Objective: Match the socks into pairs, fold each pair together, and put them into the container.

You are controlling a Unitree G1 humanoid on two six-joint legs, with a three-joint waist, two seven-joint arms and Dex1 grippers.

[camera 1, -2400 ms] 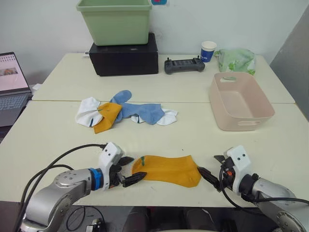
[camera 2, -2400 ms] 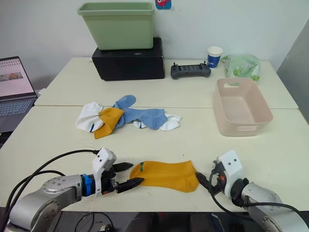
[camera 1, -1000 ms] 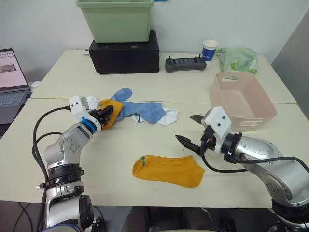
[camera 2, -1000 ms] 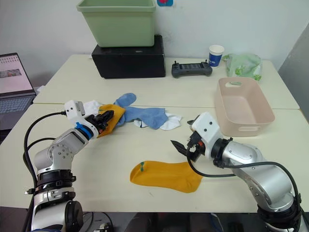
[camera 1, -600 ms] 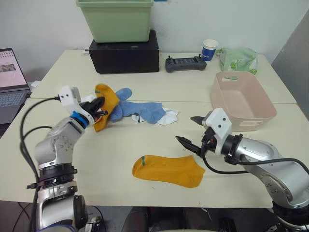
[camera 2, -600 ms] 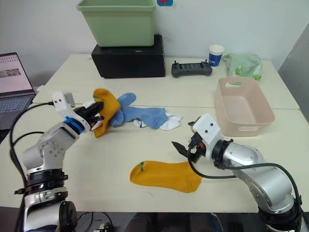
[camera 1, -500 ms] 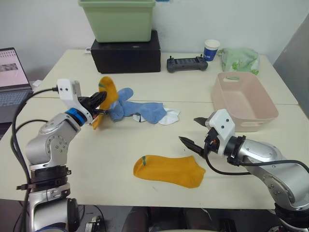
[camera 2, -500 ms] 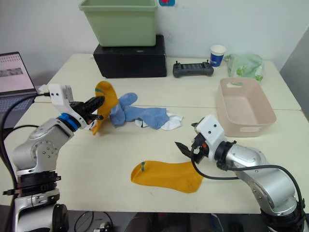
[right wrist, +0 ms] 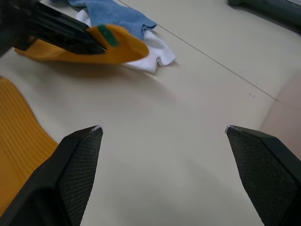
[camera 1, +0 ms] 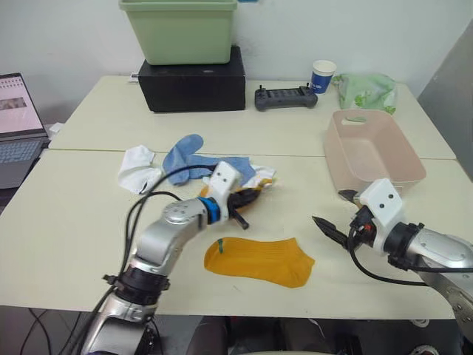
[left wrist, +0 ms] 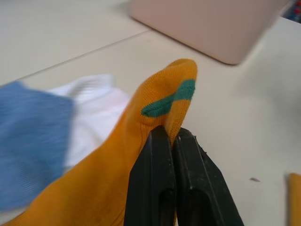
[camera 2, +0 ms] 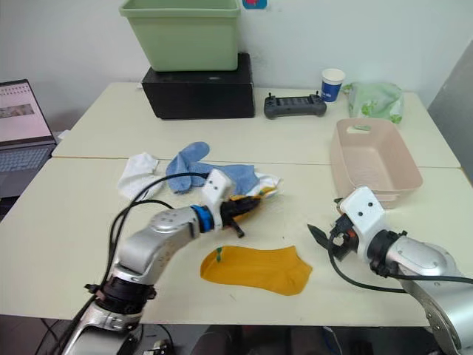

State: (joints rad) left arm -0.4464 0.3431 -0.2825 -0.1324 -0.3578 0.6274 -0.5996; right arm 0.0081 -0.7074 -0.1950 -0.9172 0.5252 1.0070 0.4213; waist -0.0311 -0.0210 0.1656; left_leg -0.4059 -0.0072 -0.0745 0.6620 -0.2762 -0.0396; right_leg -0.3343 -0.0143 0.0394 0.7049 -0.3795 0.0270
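Pairing is the step in hand: the left gripper (camera 1: 244, 201) is clamped on the toe of a mustard-orange sock (left wrist: 141, 136), its two black fingers (left wrist: 162, 188) pressed together on the fabric by the green toe mark, carrying it just above the tabletop. The second mustard-orange sock (camera 1: 259, 260) lies flat near the front edge of the table (camera 1: 89, 222), at about five o'clock from the left gripper and close to it. The next move, by this reading, calls for laying the held sock squarely over the flat one so cuffs and toes line up before folding.

The right gripper (camera 1: 330, 225) hovers with its fingers spread wide apart, holding nothing; the flat sock sits at about eight o'clock from it, a short way off. It seems placed to pin or fold once the two socks overlap.

The remaining socks, light blue (camera 1: 185, 154) and white (camera 1: 137, 166), lie bunched at about eleven o'clock from the left gripper. The pink container (camera 1: 369, 159) stands with nothing visible inside it at about twelve o'clock from the right gripper, well apart from the held sock.
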